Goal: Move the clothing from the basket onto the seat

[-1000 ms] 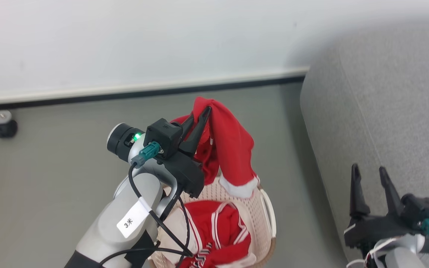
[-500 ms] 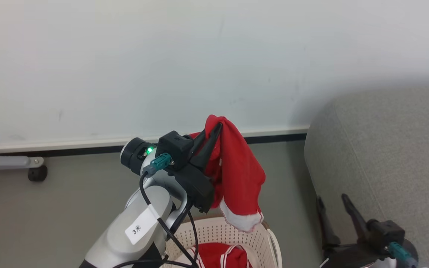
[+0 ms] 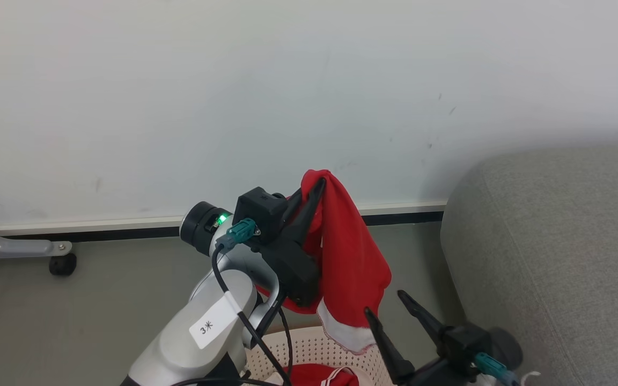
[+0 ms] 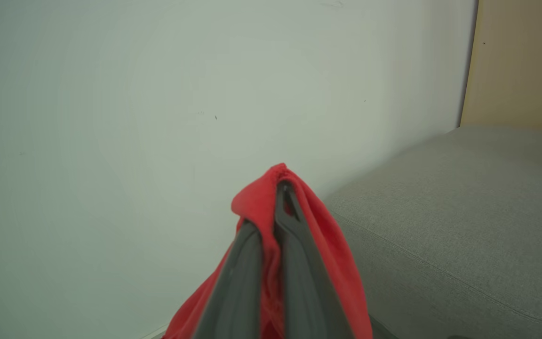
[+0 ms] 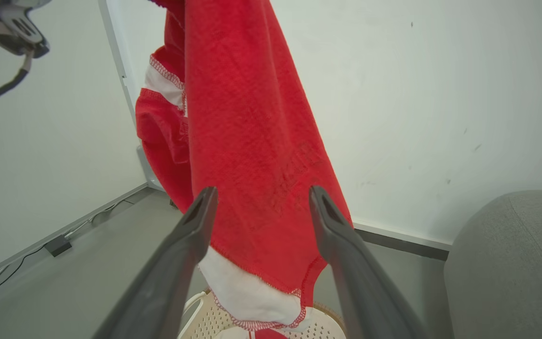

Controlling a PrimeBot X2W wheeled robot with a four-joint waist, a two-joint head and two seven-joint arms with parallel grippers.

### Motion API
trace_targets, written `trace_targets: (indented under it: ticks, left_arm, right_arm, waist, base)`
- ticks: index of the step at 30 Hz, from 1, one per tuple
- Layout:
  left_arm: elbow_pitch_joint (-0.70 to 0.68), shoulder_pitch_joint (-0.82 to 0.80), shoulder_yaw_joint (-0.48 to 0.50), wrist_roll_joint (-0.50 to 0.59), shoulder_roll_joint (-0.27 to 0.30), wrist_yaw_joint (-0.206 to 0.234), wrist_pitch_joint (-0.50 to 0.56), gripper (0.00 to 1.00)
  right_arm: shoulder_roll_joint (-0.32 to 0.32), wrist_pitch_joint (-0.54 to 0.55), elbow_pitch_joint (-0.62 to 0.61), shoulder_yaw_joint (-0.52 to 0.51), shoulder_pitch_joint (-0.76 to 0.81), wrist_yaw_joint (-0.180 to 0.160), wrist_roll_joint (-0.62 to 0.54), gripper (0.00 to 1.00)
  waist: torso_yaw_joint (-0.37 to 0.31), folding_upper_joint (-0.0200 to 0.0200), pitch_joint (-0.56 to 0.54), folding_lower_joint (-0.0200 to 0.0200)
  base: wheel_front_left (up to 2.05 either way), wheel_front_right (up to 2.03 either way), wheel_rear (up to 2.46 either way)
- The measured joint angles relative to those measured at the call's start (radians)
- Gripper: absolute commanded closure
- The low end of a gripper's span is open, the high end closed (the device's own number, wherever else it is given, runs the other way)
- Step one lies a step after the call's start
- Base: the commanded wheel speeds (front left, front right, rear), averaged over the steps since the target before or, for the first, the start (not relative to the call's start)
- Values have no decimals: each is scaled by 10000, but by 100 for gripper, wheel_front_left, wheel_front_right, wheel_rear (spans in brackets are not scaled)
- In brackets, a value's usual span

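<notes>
A red garment with white trim [image 3: 349,268] hangs from my left gripper [image 3: 317,185], which is shut on its top fold, well above the basket [image 3: 309,348]. The same cloth [image 4: 337,245] drapes over the closed left gripper [image 4: 281,188] in the left wrist view. My right gripper [image 3: 384,305] stands open just right of and below the hanging cloth. In the right wrist view the garment [image 5: 252,141] hangs beyond the open right gripper [image 5: 259,195], its white hem [image 5: 247,292] low. More red clothing [image 3: 317,375] lies in the basket. The grey seat [image 3: 556,257] is at the right.
A white wall [image 3: 234,96] with a dark baseboard [image 3: 126,231] stands behind. A grey metal leg with a black caster [image 3: 62,264] is on the floor at the left. Grey floor [image 3: 73,321] lies left of the basket.
The head camera has tilted up, so the basket sank to the bottom edge. My left gripper kept hold of the garment. My right gripper moved left, from beside the seat toward the hanging cloth.
</notes>
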Motion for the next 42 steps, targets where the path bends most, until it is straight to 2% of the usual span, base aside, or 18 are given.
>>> trace_targets:
  ticks: [10, 16, 25, 29, 35, 36, 37, 38, 39, 40, 41, 42]
  left_arm:
    - [-366, -70, -439, -188, 2, 665, 387, 100]
    - [-633, -273, -811, -472, 4, 901, 600, 100]
    - [-844, -273, -1007, -625, 4, 999, 771, 100]
    - [-947, -278, -1066, -706, 4, 1022, 836, 100]
    - [-1104, -300, -1208, -800, 4, 1089, 863, 100]
    - [-1110, -313, -1237, -803, 6, 1089, 863, 100]
    - [-1112, -336, -1260, -811, 6, 1089, 863, 100]
    - [-1118, -367, -1273, -811, 4, 1091, 863, 100]
    - [-1126, -390, -1271, -813, 4, 1093, 863, 100]
    - [-1129, -391, -1271, -819, 4, 1097, 863, 100]
    - [-1122, -391, -1266, -826, 4, 1099, 863, 100]
    - [-1110, -391, -1254, -826, 4, 1103, 863, 100]
  right_arm:
    - [-6, 272, 838, 1852, -1506, -35, 500, 0]
    - [-31, 443, 1455, 2863, -2226, -548, 1009, 0]
    - [-27, 525, 2594, 2999, -2665, -1302, 1329, 0]
    - [-27, 522, 3012, 2943, -2949, -1423, 1526, 0]
    - [-29, 435, 3434, 3022, -3253, -1409, 1977, 0]
    - [-29, 433, 3499, 3062, -3282, -1407, 2023, 13]
    - [-29, 431, 3542, 3103, -3310, -1406, 2065, 30]
    - [-29, 420, 3582, 3131, -3348, -1394, 2100, 30]
    - [-29, 401, 3620, 3145, -3399, -1384, 2140, 56]
    - [-29, 360, 3662, 3147, -3436, -1323, 2150, 68]
    - [-29, 345, 3714, 3158, -3455, -1306, 2180, 94]
    - [-27, 334, 3772, 3170, -3455, -1302, 2220, 100]
  waist:
    - [75, 0, 99, 0]
    - [262, 0, 183, 0]
    - [391, 0, 224, 0]
    - [424, 1, 227, 0]
    - [470, 0, 231, 0]
    - [477, 0, 233, 0]
    - [485, 0, 234, 0]
    - [492, 0, 235, 0]
    - [498, 0, 236, 0]
    - [501, 0, 237, 0]
    - [502, 0, 237, 0]
    - [501, 1, 236, 0]
  base:
    - [0, 0, 0]
    - [0, 0, 0]
    - [0, 0, 0]
    - [0, 0, 0]
    - [0, 0, 0]
    - [0, 0, 0]
    - [0, 0, 0]
    - [0, 0, 0]
    - [0, 0, 0]
    - [0, 0, 0]
    - [0, 0, 0]
    - [0, 0, 0]
